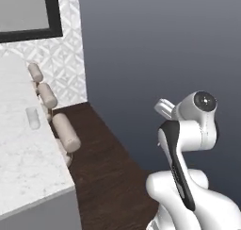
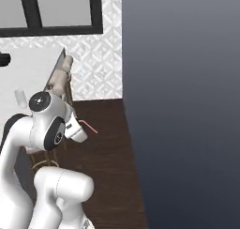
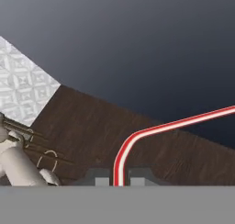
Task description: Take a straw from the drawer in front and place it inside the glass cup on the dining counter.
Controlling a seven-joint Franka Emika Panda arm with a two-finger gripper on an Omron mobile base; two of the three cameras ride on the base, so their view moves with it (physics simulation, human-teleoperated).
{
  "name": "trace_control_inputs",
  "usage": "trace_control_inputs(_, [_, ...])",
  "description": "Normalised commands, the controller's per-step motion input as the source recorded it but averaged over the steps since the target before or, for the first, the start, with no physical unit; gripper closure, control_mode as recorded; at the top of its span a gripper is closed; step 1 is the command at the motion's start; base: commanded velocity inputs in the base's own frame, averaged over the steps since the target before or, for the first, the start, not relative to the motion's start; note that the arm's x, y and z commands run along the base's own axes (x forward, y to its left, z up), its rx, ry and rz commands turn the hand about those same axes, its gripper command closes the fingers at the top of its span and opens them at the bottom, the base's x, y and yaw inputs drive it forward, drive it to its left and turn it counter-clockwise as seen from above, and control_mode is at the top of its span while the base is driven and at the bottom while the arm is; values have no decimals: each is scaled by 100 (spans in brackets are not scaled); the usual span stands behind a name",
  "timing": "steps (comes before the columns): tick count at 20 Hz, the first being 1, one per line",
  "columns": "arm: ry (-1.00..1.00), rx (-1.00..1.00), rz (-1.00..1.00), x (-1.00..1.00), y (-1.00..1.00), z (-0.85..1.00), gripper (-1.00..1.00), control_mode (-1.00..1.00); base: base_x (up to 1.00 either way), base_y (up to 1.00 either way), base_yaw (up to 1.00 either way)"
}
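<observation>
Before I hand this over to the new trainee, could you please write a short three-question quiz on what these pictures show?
1. True or false: the fingers are shut on the straw.
2. Where does the glass cup stand? A) on the dark wooden floor B) on the dining counter C) on a stool
3. Fill in: in the hand view, the straw rises from the fingers, then bends towards the picture's ____ edge.

Key:
1. True.
2. B; it stands upright near the counter's stool-side edge, with no straw in it.
3. Right.
</observation>
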Motion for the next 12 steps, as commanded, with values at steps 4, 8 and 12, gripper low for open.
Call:
trace_control_inputs(4, [0, 0, 0, 0, 0, 0, 100, 100, 77, -3, 69])
trace_control_inputs(8, [0, 0, 0, 0, 0, 0, 100, 100, 55, -6, 68])
trace_control_inputs(12, [0, 0, 0, 0, 0, 0, 100, 100, 25, -33, 72])
